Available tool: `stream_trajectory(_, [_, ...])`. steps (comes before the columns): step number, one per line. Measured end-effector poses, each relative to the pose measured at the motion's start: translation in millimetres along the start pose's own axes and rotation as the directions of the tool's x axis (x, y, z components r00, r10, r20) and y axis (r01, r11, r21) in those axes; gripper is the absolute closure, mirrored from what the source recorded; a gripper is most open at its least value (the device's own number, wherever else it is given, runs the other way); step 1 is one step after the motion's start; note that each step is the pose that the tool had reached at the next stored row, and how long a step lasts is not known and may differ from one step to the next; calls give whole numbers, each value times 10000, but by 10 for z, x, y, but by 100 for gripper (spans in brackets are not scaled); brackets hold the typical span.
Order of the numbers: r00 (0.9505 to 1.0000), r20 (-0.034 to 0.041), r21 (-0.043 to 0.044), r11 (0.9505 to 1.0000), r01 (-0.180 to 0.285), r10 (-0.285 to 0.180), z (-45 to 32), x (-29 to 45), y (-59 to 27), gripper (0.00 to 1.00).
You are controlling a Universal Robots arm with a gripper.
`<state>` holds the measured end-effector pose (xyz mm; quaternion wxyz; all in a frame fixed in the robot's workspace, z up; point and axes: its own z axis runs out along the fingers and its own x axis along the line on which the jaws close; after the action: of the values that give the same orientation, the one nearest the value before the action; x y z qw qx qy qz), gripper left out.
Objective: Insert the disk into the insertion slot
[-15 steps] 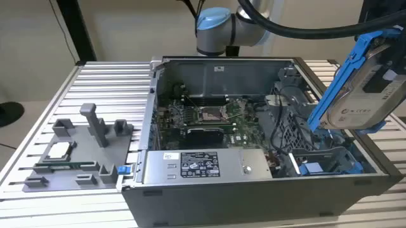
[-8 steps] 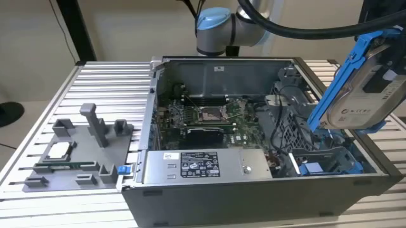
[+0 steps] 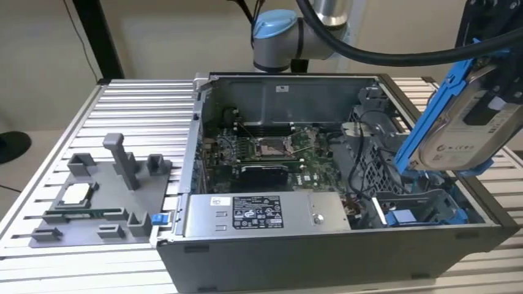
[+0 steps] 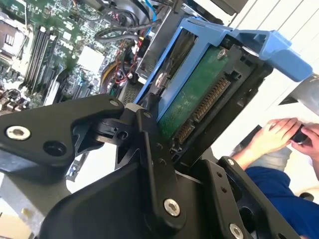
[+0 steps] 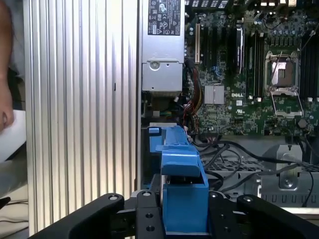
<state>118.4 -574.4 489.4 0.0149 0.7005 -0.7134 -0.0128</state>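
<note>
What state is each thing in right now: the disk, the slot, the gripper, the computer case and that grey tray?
the disk: held in the air, tilted, above the bay, not inserted.
the gripper: shut on the disk's blue carrier.
the insertion slot: no disk in it.
computer case: lying on its side, open, boards exposed.
fixture tray: flat on the table, at the exterior view's left of the case.

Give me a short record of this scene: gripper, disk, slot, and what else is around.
gripper: shut on the disk
disk: tilted, held above the open computer case
insertion slot: below the disk, disk not yet in it
also there: silver box with sticker inside the case; grey fixture tray at the exterior view's left
</note>
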Motion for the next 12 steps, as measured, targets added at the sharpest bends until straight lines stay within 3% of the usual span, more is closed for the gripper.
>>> stream_trajectory(12, [10000, -3, 0, 10000, 15, -15, 101, 1, -4, 100])
